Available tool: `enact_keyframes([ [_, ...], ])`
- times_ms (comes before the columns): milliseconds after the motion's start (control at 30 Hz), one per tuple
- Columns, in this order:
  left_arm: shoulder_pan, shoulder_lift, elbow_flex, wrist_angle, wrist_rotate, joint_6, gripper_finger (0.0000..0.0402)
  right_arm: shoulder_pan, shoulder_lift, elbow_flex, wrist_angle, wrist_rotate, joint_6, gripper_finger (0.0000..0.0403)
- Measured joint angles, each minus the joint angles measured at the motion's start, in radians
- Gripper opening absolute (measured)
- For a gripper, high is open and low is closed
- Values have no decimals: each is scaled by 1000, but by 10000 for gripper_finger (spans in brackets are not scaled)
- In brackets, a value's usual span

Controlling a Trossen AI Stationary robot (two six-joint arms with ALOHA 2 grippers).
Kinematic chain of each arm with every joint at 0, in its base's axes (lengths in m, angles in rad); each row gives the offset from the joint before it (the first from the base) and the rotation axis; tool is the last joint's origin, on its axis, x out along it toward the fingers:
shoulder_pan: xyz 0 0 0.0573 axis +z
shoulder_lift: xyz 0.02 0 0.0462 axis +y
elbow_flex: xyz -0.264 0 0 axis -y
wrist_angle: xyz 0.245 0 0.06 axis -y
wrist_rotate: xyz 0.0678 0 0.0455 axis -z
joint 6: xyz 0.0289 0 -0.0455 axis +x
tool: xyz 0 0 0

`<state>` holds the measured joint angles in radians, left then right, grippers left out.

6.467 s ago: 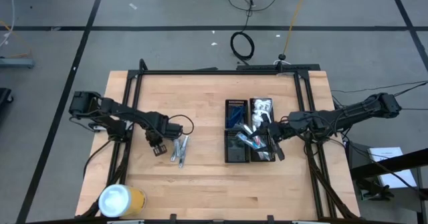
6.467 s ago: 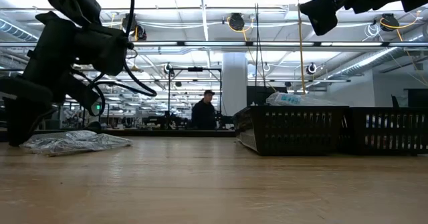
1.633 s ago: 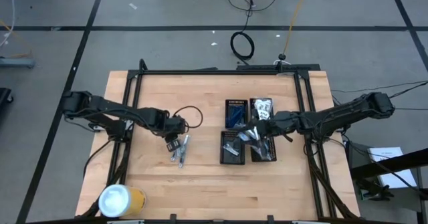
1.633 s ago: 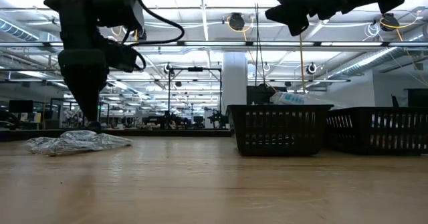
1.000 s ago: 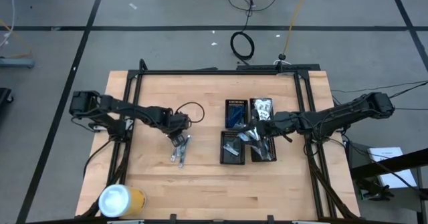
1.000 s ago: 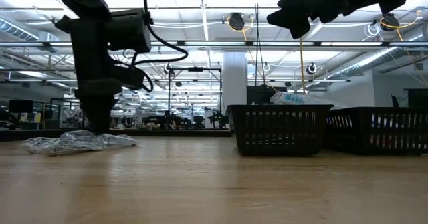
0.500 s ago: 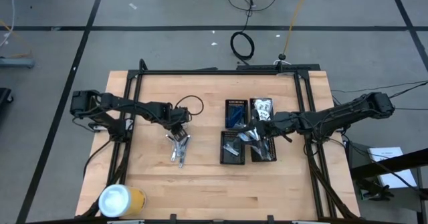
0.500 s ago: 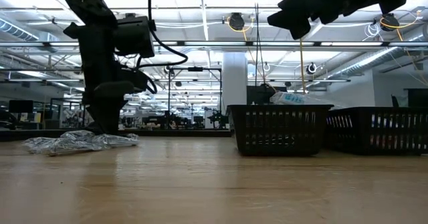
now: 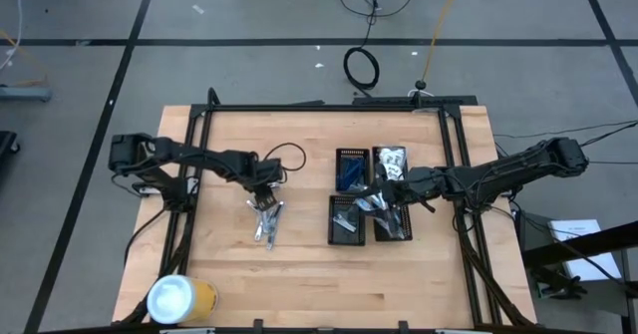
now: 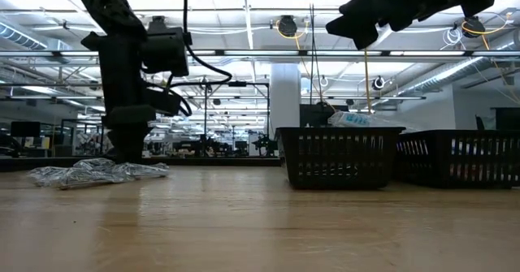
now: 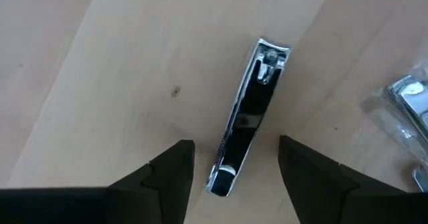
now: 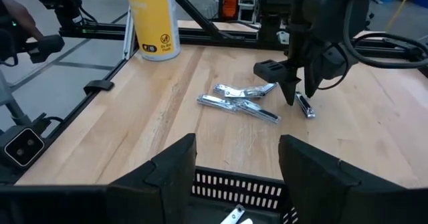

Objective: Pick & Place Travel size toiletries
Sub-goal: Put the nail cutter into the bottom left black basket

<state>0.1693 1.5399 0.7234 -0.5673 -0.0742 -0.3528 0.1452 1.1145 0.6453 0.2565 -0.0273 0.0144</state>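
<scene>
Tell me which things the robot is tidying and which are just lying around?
For the job:
- nail clipper, lying between the open fingers of the left gripper
- silvery packets piled on the table
- black trays with sorted bits

Just lying about:
- yellow cylinder at the table's corner
- cable coil on the floor

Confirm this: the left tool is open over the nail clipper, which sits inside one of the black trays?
Not in a tray. The nail clipper lies on the bare wooden table, as the left wrist view shows. The left tool is open over it.
</scene>
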Motion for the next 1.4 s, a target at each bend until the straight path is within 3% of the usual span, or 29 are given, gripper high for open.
enact_keyframes([
  [300,14,62,4,57,50,148,153,0,0,0,-7,0,0,198],
  [533,12,63,4,54,73,194,25,0,0,0,-11,0,0,198],
  [733,-3,50,4,103,22,198,24,0,0,0,-15,0,0,198],
  [867,-17,-28,-3,174,20,237,17,0,0,0,-15,6,0,198],
  [1033,-35,-129,-8,440,31,323,17,0,0,0,-30,96,-9,198],
  [1233,-80,-97,-4,949,127,483,17,-14,24,0,2,207,-25,199],
  [1400,-97,-52,-3,1202,207,556,17,-68,104,0,178,214,-37,206],
])
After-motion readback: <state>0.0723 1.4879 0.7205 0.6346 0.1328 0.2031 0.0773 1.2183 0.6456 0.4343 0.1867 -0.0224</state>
